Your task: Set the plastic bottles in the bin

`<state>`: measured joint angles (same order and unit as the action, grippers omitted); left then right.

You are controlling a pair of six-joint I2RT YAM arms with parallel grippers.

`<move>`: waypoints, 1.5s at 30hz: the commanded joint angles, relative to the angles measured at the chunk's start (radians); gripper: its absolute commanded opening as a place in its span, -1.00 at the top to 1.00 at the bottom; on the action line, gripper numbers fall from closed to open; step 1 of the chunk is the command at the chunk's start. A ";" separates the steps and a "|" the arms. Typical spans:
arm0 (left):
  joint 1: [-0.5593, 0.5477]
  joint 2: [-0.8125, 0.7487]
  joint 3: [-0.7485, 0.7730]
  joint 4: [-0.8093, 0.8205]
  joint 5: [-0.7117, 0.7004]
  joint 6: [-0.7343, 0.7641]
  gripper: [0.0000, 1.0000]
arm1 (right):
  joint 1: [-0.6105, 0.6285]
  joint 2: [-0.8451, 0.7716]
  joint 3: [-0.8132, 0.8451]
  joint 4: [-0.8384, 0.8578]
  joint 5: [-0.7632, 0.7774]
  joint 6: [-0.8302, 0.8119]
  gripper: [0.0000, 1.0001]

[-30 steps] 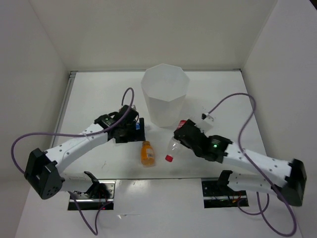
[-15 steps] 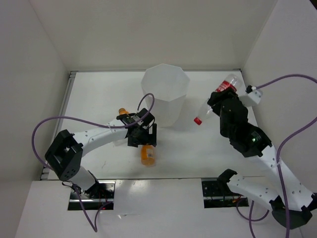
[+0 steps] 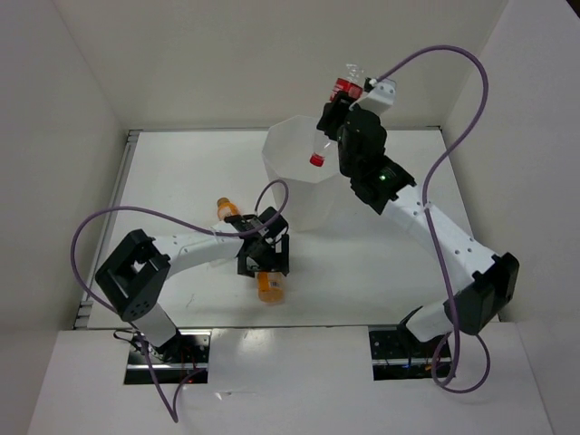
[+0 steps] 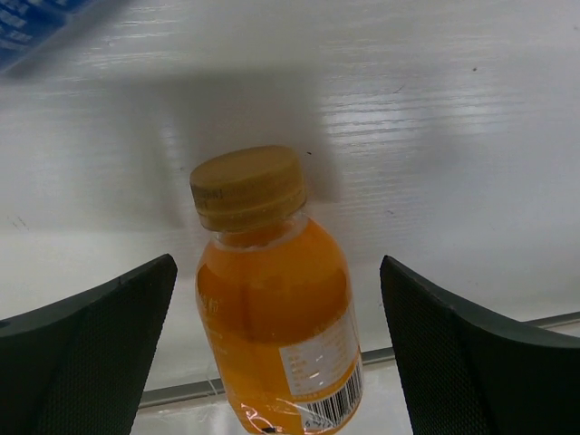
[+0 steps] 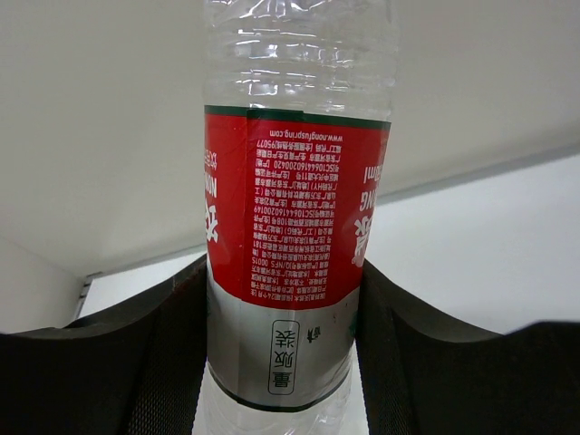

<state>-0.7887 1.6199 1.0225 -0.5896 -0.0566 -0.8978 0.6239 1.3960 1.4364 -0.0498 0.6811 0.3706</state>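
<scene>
The right claw [image 3: 337, 111] is clamped on the ribbed clear plastic bottle with a red label [image 5: 294, 208]. It holds the bottle tilted, red cap down, above the open mouth of the tall, faceted, translucent white bin [image 3: 304, 204]. The left claw [image 4: 276, 272] is spread apart, flanking without touching the short orange bottle with a ridged tan cap [image 3: 269, 288], which lies on the glossy white counter [image 3: 181, 181].

The white table [image 3: 181, 172] carries the translucent white bin [image 3: 306, 201], upright, with the short orange bottle [image 3: 269, 286] lying on its side on the bin's near side, slightly left, and a blue-labelled bottle [image 4: 32, 18], mostly hidden, a little closer to the bin.
</scene>
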 commanded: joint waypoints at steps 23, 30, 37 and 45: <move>-0.020 -0.199 0.105 -0.120 -0.112 -0.010 0.03 | 0.048 0.098 0.038 0.162 -0.074 -0.104 -0.89; -0.020 -0.356 0.123 -0.243 -0.205 -0.069 0.03 | 0.048 0.006 0.047 0.076 -0.031 -0.085 -0.99; 0.017 -0.387 0.410 -0.285 -0.357 0.022 -0.01 | -0.100 -0.225 -0.111 -0.074 -0.072 0.071 -0.99; 0.017 -0.091 0.980 -0.080 -0.445 0.364 -0.10 | -0.131 -0.325 -0.183 -0.167 -0.075 0.100 -0.99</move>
<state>-0.7734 1.4216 1.9049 -0.7776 -0.4507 -0.7082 0.4904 1.0817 1.2942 -0.1596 0.6102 0.4480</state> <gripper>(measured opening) 0.722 0.994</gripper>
